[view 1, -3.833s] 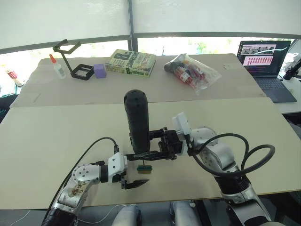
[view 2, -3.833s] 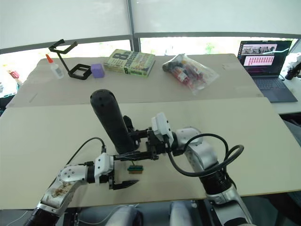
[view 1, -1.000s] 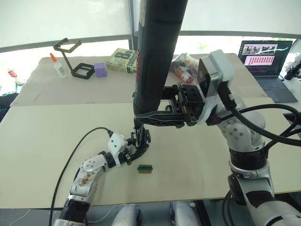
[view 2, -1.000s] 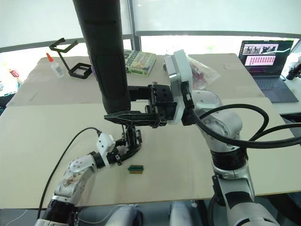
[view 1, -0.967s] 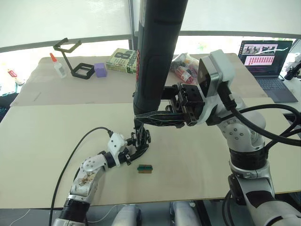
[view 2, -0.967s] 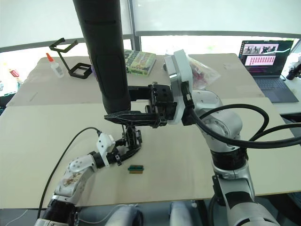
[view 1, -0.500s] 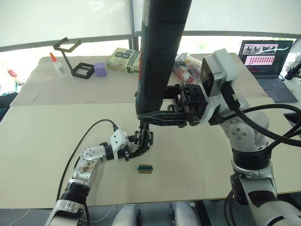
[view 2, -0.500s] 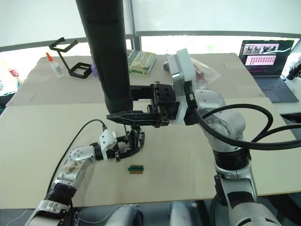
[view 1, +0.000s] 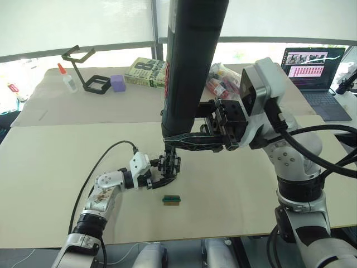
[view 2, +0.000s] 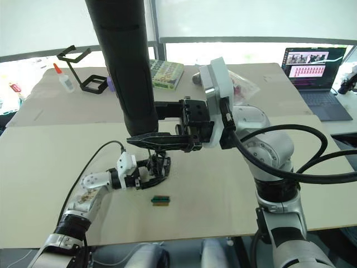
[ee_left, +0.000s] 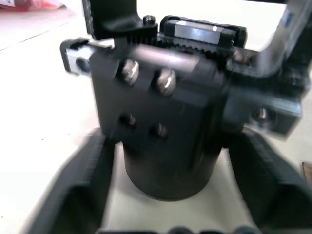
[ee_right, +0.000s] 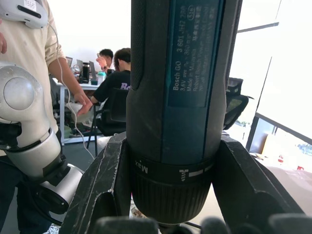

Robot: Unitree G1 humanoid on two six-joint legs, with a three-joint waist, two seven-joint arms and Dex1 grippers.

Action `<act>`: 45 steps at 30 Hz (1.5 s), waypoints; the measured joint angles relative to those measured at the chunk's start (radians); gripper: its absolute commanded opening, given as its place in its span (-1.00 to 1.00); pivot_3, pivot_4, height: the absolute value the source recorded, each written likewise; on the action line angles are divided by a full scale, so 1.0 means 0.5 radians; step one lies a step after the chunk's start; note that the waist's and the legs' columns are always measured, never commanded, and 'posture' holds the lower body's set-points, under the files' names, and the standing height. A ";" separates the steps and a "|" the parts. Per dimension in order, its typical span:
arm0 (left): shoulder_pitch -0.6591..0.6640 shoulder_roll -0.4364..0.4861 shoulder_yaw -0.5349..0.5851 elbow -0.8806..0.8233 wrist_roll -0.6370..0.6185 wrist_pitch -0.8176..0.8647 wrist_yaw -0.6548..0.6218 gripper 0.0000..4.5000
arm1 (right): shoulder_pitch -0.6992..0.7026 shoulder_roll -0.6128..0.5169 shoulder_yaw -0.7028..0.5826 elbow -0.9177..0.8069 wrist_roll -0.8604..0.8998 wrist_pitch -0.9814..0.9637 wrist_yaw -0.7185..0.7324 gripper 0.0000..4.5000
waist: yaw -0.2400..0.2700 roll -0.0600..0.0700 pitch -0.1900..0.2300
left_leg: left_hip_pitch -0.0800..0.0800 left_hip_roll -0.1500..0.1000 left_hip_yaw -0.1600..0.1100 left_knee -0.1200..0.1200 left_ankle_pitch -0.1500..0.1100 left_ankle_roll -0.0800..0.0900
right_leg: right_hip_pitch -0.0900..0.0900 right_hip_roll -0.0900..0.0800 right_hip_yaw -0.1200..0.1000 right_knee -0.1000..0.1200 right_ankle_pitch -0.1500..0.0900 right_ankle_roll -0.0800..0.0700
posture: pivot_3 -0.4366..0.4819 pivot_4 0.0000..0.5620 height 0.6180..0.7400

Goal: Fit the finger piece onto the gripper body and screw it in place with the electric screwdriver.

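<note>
Right gripper point(view 1: 192, 141) clamps the screwdriver point(view 1: 189, 61) upright over the gripper body point(view 1: 169, 168), center of frame.

Left gripper point(view 1: 162, 177) sits low on the table point(view 1: 50, 162), left of center, fingers point(ee_left: 80, 190) spread around the gripper body's round base, touching or not I cannot tell. Right fingers point(ee_right: 105, 180) pinch the screwdriver's collar on both sides, its lower end pointing down at the gripper body. A small green-and-brown block point(view 1: 170, 199) lies just below it on the table. Finger piece can't be made out on its own. Book point(view 1: 146, 72), glue bottle point(view 1: 69, 81), laptop point(view 1: 312, 70) along the top.
</note>
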 measured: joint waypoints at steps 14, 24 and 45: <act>0.332 0.012 0.055 -0.443 -0.011 0.156 0.245 0.99 | 0.000 -0.005 -0.006 0.002 0.007 0.000 0.004 -0.13 | -0.005 0.000 0.000 | -0.001 0.007 0.000 -0.001 0.000 0.000 | -0.001 0.001 0.001 0.000 0.000 0.000 | -0.05 -0.47 1.00; 0.416 -0.078 -0.025 -0.668 0.095 0.310 0.570 0.99 | 0.000 -0.002 -0.004 0.030 0.001 0.000 0.047 -0.13 | 0.008 0.000 0.000 | -0.001 0.005 0.000 -0.001 0.000 0.000 | -0.001 0.000 0.001 -0.001 0.000 0.000 | -0.05 -0.47 1.00; 0.330 -0.081 -0.041 -0.557 0.163 0.219 0.611 0.99 | -0.091 0.038 0.089 0.128 -0.096 0.000 0.083 -0.13 | 0.002 0.000 0.000 | -0.001 0.005 0.000 -0.001 0.000 0.000 | -0.001 0.000 0.000 -0.001 0.000 0.000 | -0.05 -0.47 1.00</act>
